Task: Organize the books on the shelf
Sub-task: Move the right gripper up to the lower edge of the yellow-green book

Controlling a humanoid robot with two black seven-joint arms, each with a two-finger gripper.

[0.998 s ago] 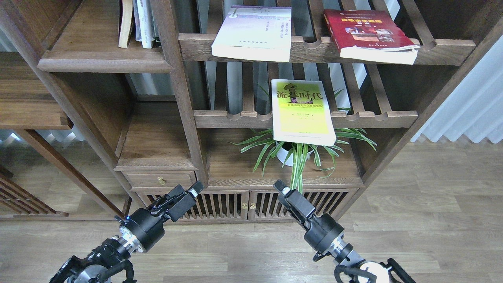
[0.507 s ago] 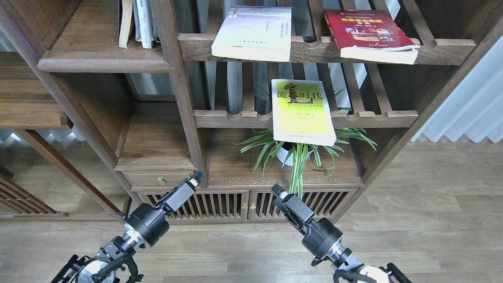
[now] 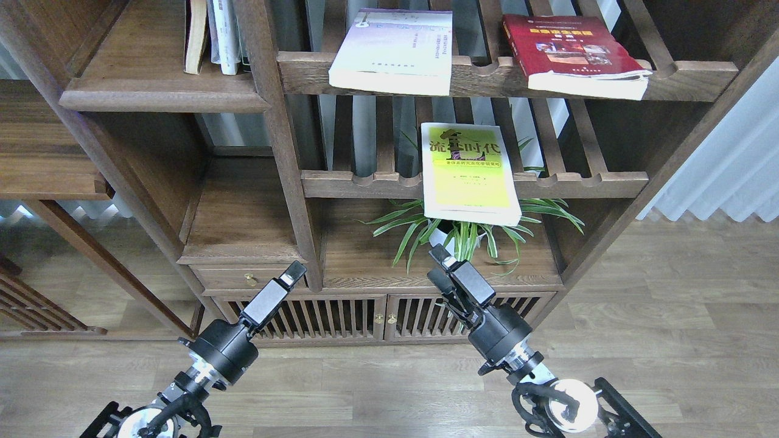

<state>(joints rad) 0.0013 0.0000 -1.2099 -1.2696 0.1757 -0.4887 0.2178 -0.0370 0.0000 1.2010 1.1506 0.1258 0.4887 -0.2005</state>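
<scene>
Three books lie flat on slatted racks. The pale lavender-white book (image 3: 389,52) and the dark red book (image 3: 572,55) lie on the upper rack, overhanging its front rail. The yellow-green book (image 3: 468,173) lies on the lower rack, also overhanging. The solid shelf (image 3: 164,100) is at the upper left, with several upright books at its right end. My left gripper (image 3: 295,272) is low, in front of a small drawer. My right gripper (image 3: 439,261) is below the yellow-green book, near the plant. Both hold nothing, and I cannot tell their fingers apart.
A potted spider plant (image 3: 462,234) stands on the board under the yellow-green book. A thick upright post (image 3: 286,152) separates the solid shelves from the racks. A drawer (image 3: 249,278) and slatted cabinet doors (image 3: 383,316) are below. Wooden floor lies in front.
My right gripper has risen toward the plant and the yellow-green book. My left gripper has turned edge-on and shifted slightly up and left. The books have not moved.
</scene>
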